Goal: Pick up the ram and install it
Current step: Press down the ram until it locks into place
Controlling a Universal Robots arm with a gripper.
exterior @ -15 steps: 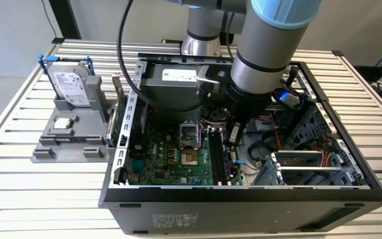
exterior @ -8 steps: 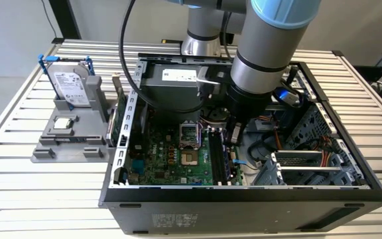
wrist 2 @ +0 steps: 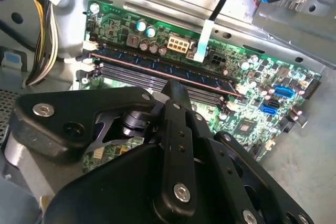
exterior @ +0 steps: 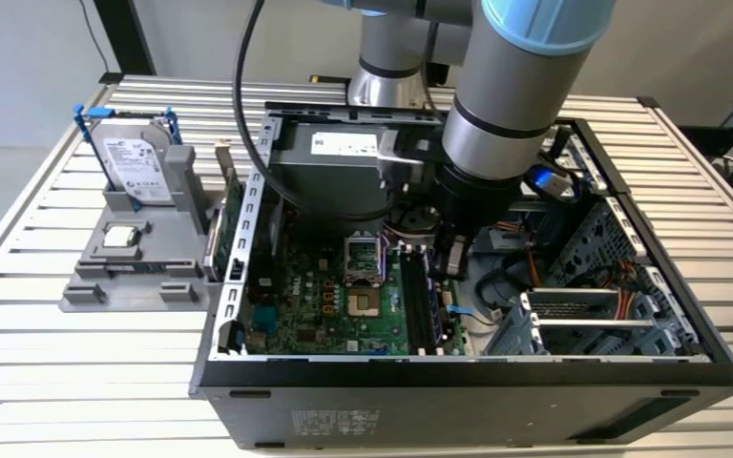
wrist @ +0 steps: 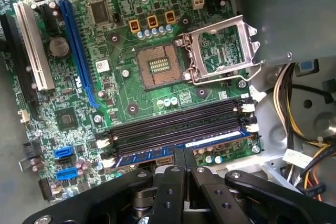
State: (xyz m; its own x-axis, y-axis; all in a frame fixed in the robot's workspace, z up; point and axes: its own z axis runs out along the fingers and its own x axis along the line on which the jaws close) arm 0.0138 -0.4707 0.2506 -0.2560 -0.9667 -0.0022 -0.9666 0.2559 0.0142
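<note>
Gripper (exterior: 447, 260) reaches down inside the open computer case (exterior: 469, 368), its two black fingers pressed together with no gap between them. In both wrist views the closed tips (wrist 2: 176, 85) (wrist: 182, 153) sit on the top edge of the ram (wrist 2: 152, 67) (wrist: 210, 141), about midway along it. The fingers close along the stick's length and not across it, so they hold nothing.

Going from the exterior view's left: a grey holder (exterior: 131, 277) stands on the slatted table (exterior: 61, 382), with a silver-labelled hard drive (exterior: 135, 157) upright in it. Just beside it, against the case's outer wall, stands a green card (exterior: 229, 224).

Inside the case lies the green motherboard (exterior: 328, 305), and its processor socket (exterior: 362, 258) is open and bare. Next come the black memory slots (wrist: 173, 124), lying side by side. The ram stands in the slot at the edge of the group farthest from the socket, upright and in line with its slot, with white clips (wrist: 252, 128) at the slot ends.

At the exterior view's right is a metal drive cage (exterior: 583, 320), with bundled cables (exterior: 507, 281) between it and the slots.
</note>
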